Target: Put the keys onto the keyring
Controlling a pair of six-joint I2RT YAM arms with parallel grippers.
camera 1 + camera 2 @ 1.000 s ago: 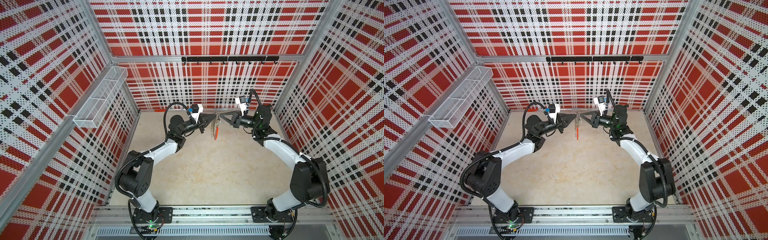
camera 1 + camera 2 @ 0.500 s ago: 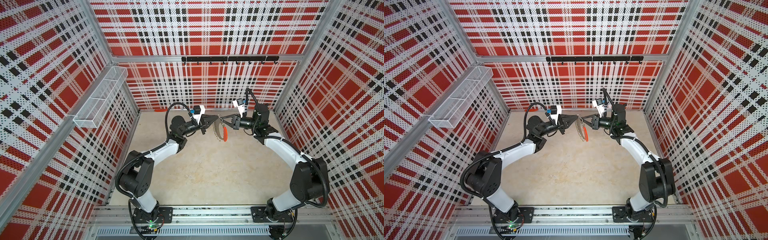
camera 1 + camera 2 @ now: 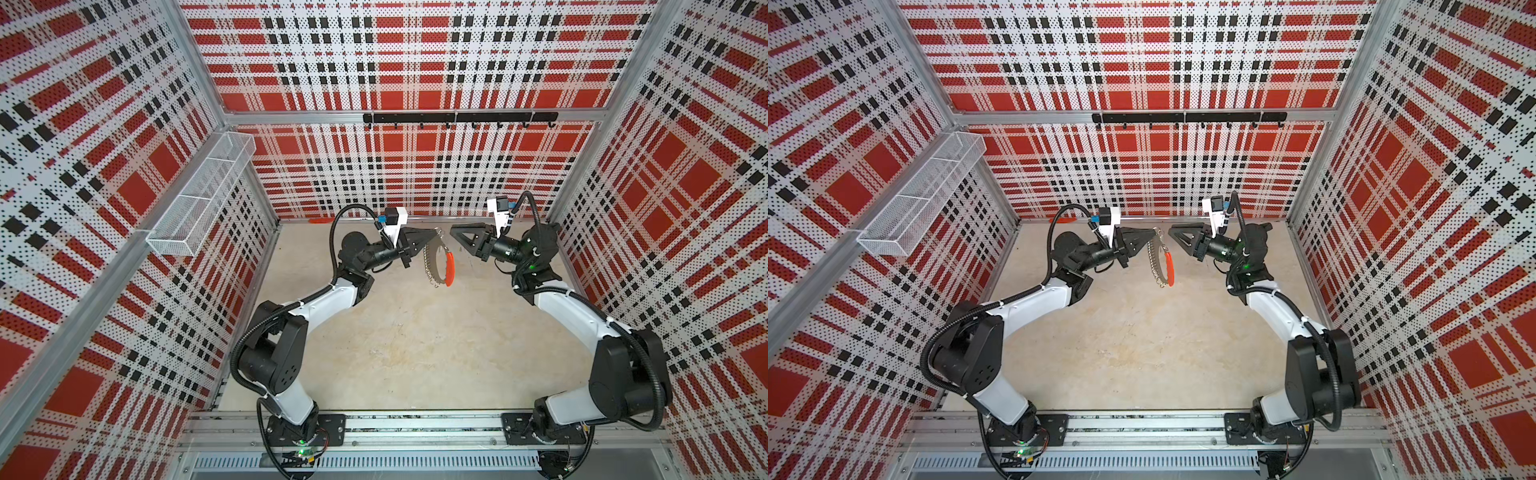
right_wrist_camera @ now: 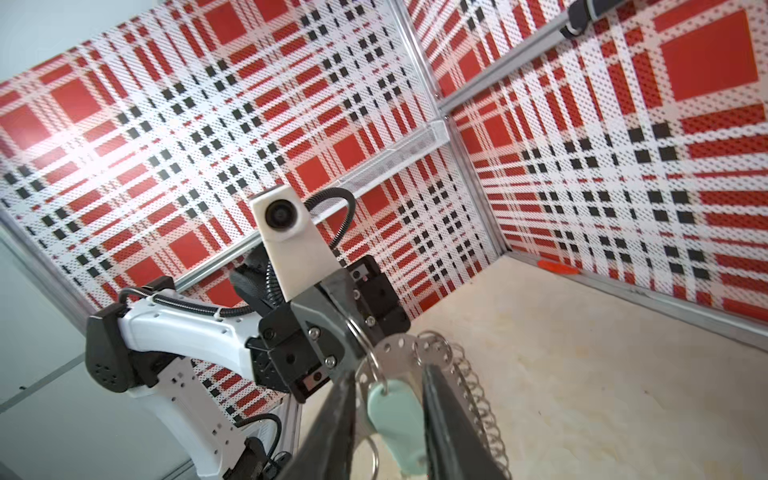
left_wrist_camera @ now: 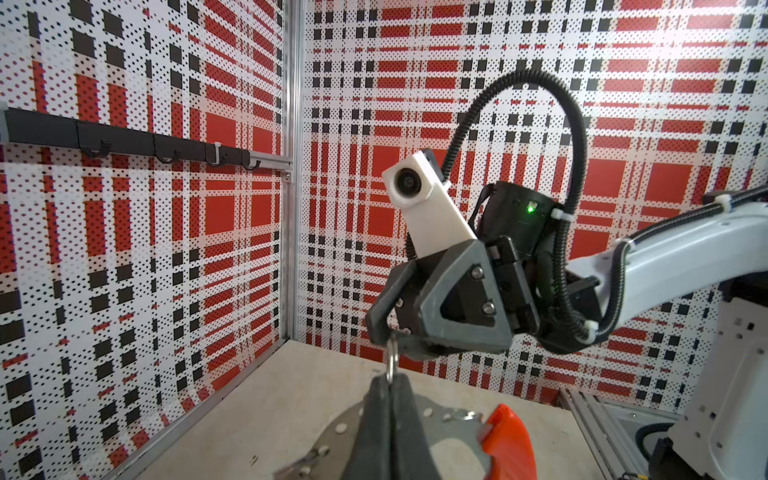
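Keyring (image 3: 429,269) hangs over the far middle of the table (image 3: 415,340), clamped at its top by my closed left gripper (image 3: 438,237). My right gripper (image 3: 453,228), just to its right, stands parted and empty. Keys (image 4: 395,415) dangle at the keyring.

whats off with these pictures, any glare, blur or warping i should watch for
Left wrist view: glare washes out part of the wall, and the keyring near the lens looks soft. Right wrist view: a bright patch whitens part of the wall, the mint tag looks soft, the frame rails bow. Both top views: even light, walls splay outward, the keyring shows small.
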